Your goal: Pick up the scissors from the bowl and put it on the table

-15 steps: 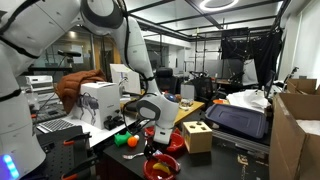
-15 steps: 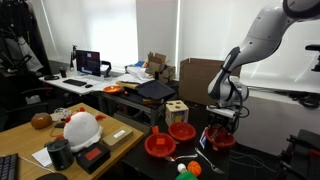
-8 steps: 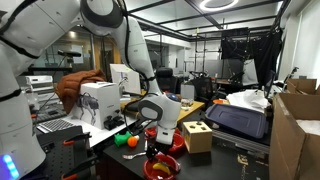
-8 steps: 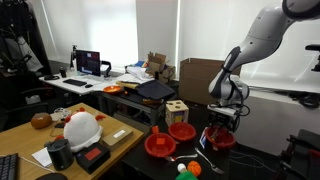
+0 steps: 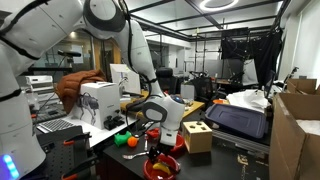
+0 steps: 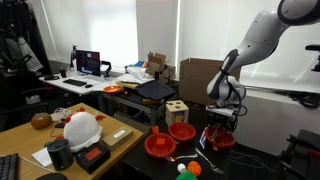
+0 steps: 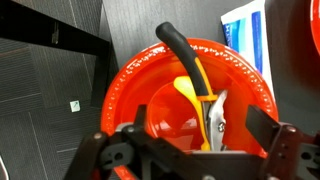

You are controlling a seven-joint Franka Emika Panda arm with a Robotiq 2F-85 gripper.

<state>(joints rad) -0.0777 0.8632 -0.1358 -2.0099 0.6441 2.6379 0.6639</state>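
The scissors (image 7: 196, 85) have black and yellow handles and short metal blades. They lie in a red bowl (image 7: 135, 85) with the handles sticking over the far rim and the blades down in the bowl. My gripper (image 7: 203, 130) is open just above the bowl, one finger on each side of the blades, touching nothing. In both exterior views the gripper (image 5: 157, 142) (image 6: 221, 127) hangs low over that bowl (image 5: 163, 168) (image 6: 222, 140). The bowl stands on the black table (image 7: 150, 30).
Two more red bowls (image 6: 160, 145) (image 6: 182, 130) stand beside it. A wooden cube with holes (image 5: 197, 136) (image 6: 177, 110) stands close by. A green object and an orange ball (image 5: 127, 141) lie near the table edge. A blue and white sheet (image 7: 245, 40) lies beyond the bowl.
The arm has shifted slightly over the bowl. The jaws have stayed open and the scissors have not moved.
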